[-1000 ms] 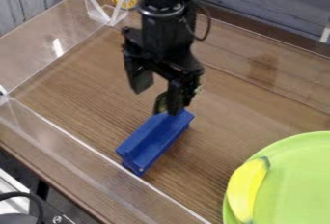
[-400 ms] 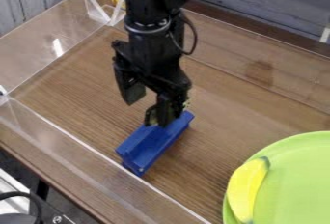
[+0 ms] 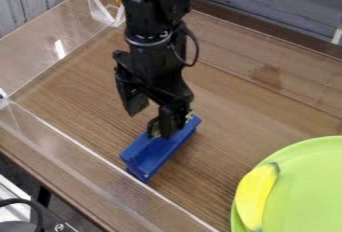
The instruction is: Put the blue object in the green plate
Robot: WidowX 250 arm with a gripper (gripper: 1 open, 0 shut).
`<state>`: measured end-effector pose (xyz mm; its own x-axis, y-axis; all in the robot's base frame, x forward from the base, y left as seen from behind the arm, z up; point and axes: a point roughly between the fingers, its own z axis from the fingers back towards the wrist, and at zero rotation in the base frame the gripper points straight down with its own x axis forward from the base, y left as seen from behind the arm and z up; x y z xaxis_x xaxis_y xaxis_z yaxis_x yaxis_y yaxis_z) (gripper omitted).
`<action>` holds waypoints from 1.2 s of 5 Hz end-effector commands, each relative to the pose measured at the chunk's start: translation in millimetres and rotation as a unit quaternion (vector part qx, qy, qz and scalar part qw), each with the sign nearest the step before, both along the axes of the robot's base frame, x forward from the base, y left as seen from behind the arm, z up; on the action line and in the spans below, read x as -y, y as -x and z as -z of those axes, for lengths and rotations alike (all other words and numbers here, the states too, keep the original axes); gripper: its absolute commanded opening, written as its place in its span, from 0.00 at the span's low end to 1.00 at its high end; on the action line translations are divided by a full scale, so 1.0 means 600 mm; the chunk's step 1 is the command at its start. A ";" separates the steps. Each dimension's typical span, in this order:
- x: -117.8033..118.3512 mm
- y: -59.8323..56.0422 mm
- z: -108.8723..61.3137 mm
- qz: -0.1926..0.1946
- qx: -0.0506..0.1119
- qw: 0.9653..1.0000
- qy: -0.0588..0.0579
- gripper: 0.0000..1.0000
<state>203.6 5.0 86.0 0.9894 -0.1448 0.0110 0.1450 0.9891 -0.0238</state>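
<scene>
Brown, wood-grained tabletop, with a clear low panel along its near left edge. Grey, ridged surface beyond. Soft, pale shine on the wood.

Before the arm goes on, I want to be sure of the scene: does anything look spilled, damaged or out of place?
Nothing stands out: the blue block looks intact, and the banana-like item lies in the green plate.
</scene>
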 end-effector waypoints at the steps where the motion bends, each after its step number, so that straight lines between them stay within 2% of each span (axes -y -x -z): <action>1: -0.006 -0.002 0.001 -0.004 0.013 1.000 0.001 1.00; 6: -0.010 0.005 0.041 -0.007 0.011 1.000 0.014 1.00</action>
